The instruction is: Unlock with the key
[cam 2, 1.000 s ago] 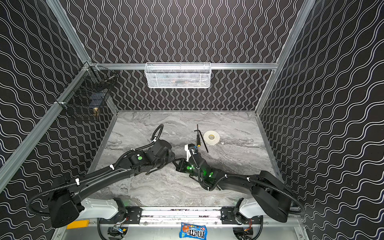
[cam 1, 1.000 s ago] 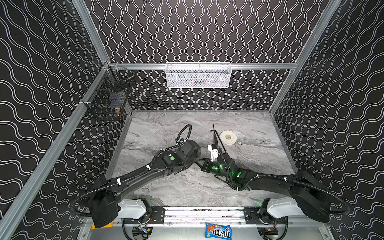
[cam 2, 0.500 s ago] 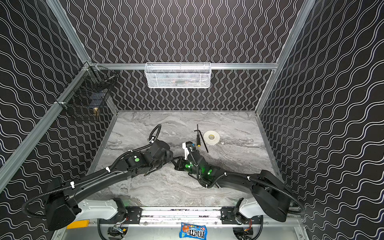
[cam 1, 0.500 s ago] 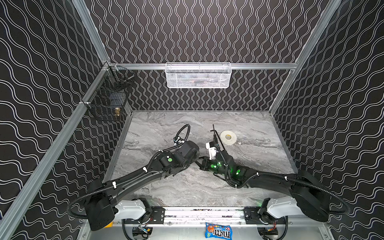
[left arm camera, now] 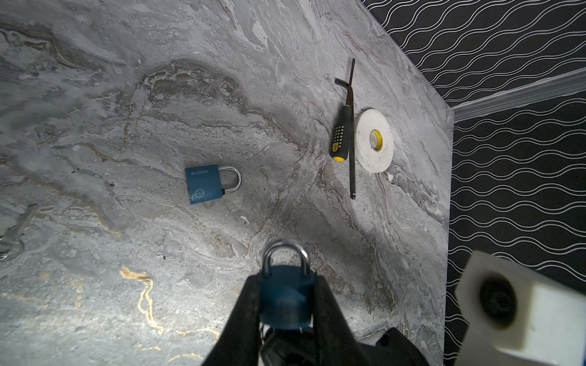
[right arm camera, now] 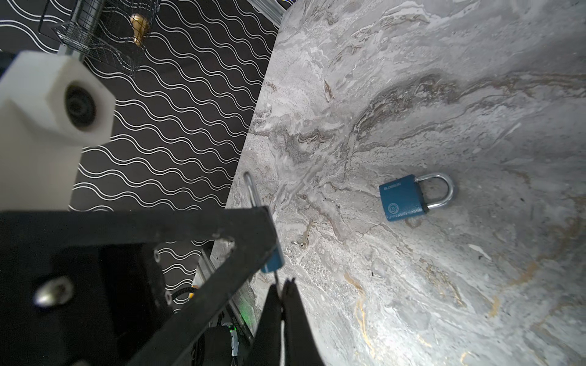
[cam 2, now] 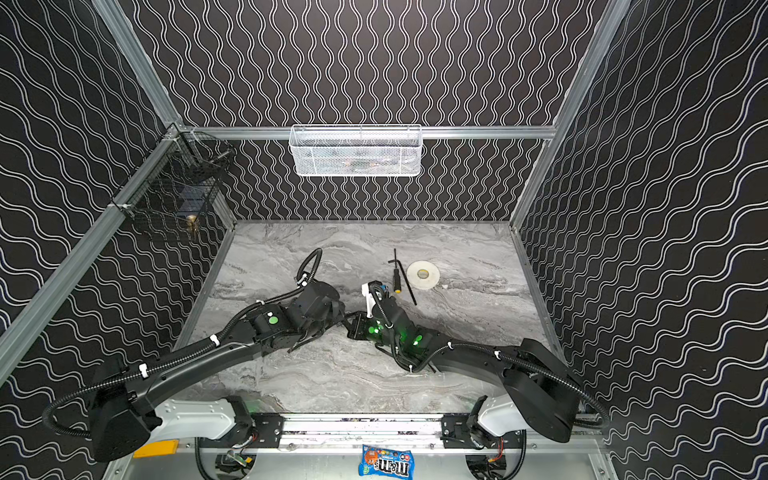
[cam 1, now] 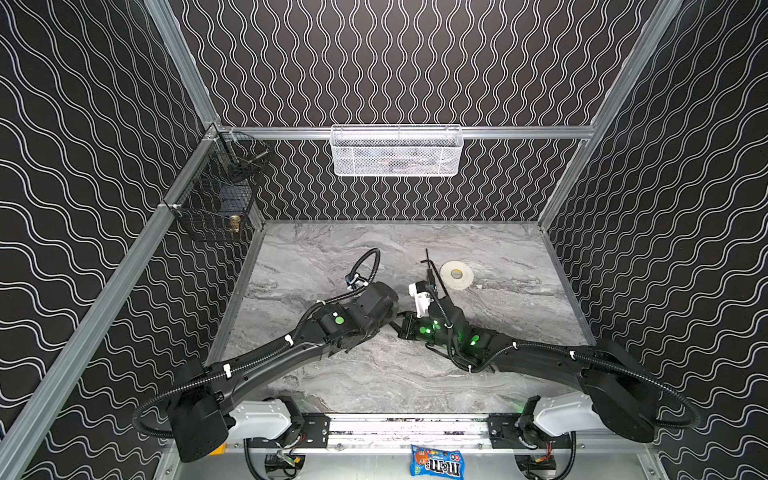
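In the left wrist view my left gripper [left arm camera: 285, 280] is shut on a blue padlock [left arm camera: 287, 298], its steel shackle [left arm camera: 285, 253] pointing away from the wrist. The right wrist view shows that padlock's lower corner [right arm camera: 273, 261] past the left gripper's black finger. My right gripper [right arm camera: 281, 285] is shut on a thin key [right arm camera: 277, 279] whose blade reaches the padlock's underside. In both top views the left gripper [cam 1: 390, 322] and the right gripper [cam 2: 353, 326] meet tip to tip above the middle of the marble table [cam 1: 498, 324].
A second blue padlock [left arm camera: 206, 183] lies flat on the table, a loose key [right arm camera: 304, 236] near it. Farther back lie a screwdriver [left arm camera: 341, 133], a hex key [left arm camera: 351, 152] and a tape roll [left arm camera: 374, 141]. A white basket [cam 1: 397, 151] and a black basket [cam 1: 216, 195] hang on the walls.
The two wrists have shifted only slightly where they meet. Both grips are unchanged.
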Action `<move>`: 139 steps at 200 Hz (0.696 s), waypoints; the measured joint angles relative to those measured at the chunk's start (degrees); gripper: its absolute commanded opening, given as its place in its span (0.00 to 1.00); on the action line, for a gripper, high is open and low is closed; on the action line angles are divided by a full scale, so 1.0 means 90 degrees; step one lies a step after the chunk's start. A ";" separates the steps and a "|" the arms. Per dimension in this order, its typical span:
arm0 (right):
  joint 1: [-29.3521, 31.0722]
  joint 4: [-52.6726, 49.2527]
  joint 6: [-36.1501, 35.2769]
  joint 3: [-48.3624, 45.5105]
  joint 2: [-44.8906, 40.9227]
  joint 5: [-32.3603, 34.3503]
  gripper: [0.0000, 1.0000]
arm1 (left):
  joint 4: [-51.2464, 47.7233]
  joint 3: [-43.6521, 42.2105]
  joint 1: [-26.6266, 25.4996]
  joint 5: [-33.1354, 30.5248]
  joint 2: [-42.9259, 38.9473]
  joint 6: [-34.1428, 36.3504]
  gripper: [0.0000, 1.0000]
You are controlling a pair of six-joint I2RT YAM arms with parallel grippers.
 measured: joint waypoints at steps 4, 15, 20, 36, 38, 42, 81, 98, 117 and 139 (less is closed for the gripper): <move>0.0000 0.0000 0.0000 -0.0002 -0.0005 -0.0002 0.00 | -0.0012 0.0015 0.0000 -0.0007 0.0000 0.0000 0.00; 0.0000 0.0002 -0.0010 -0.0005 -0.0027 0.0000 0.00 | -0.0044 0.0049 -0.0005 -0.0027 -0.0005 0.0005 0.00; 0.0000 0.0002 -0.0029 -0.0007 -0.0034 0.0000 0.00 | -0.0051 0.0053 -0.0007 -0.0032 -0.0012 0.0007 0.00; 0.0000 0.0053 -0.0051 -0.0053 -0.0068 -0.0010 0.00 | -0.0073 0.0061 -0.0007 -0.0032 -0.0049 0.0017 0.00; 0.0000 0.0063 -0.0051 -0.0063 -0.0070 -0.0012 0.01 | -0.0073 0.0061 -0.0007 -0.0027 -0.0053 0.0019 0.00; 0.0000 0.0083 -0.0051 -0.0073 -0.0075 -0.0022 0.01 | -0.0075 0.0061 -0.0007 -0.0024 -0.0058 0.0019 0.00; 0.0000 0.0197 -0.0146 -0.0194 -0.0148 -0.0044 0.06 | -0.0083 0.0070 0.0012 0.0049 -0.0083 0.0019 0.00; -0.0002 0.0245 -0.0172 -0.0238 -0.0189 -0.0041 0.08 | -0.0107 0.0117 0.0027 0.0068 -0.0083 0.0019 0.00; -0.0007 0.0296 -0.0219 -0.0257 -0.0226 -0.0039 0.10 | -0.0158 0.0192 0.0032 0.0049 -0.0080 0.0022 0.00; -0.0007 0.0393 -0.0265 -0.0294 -0.0238 -0.0039 0.13 | -0.0243 0.0240 0.0032 0.0005 -0.0075 0.0022 0.00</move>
